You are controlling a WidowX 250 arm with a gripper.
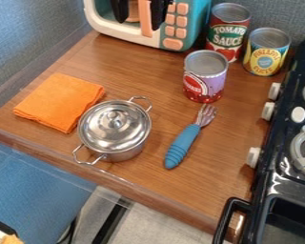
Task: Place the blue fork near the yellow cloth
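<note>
We count three cans (205,78), one fork (183,144), one cloth (58,101), one pot (125,153), one lid (115,122), one toy microwave (196,19), one stove (267,178).

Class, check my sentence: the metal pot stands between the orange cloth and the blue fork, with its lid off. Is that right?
Not quite: the camera view shows the lid on the metal pot. The pot does stand between the orange cloth and the blue fork.

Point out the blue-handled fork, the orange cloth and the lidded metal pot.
Fork (182,145): camera view, on the blue handle.
Cloth (59,101): camera view, on its upper face.
Pot (124,153): camera view, on its side wall.
</note>
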